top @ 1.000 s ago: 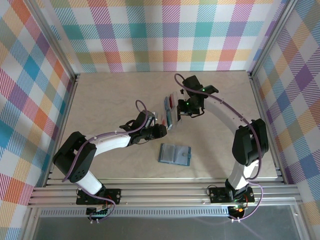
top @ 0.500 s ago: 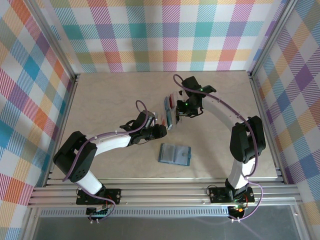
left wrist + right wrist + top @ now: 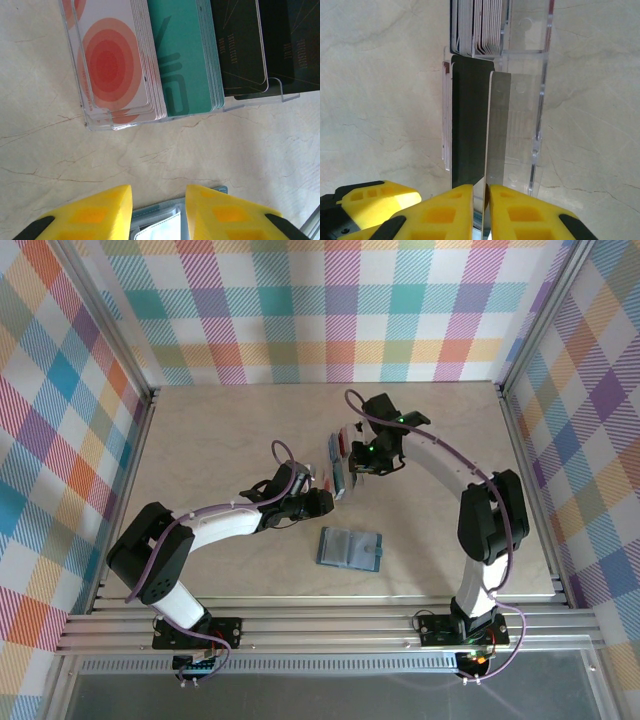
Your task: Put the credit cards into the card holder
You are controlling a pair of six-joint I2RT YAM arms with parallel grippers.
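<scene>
None of the credit cards [image 3: 185,55] is in the card holder [image 3: 350,548] yet, which lies apart from their rack [image 3: 542,100]; our right gripper [image 3: 481,192] straddles one pale card [image 3: 500,130] there, left gripper [image 3: 159,192] parted, seemingly empty.

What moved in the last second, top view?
The right gripper edged left, closer in on the clear rack. Its fingers sit either side of an upright grey card; whether they pinch it is unclear. The left gripper, the rack and the card holder on the table stayed put.
</scene>
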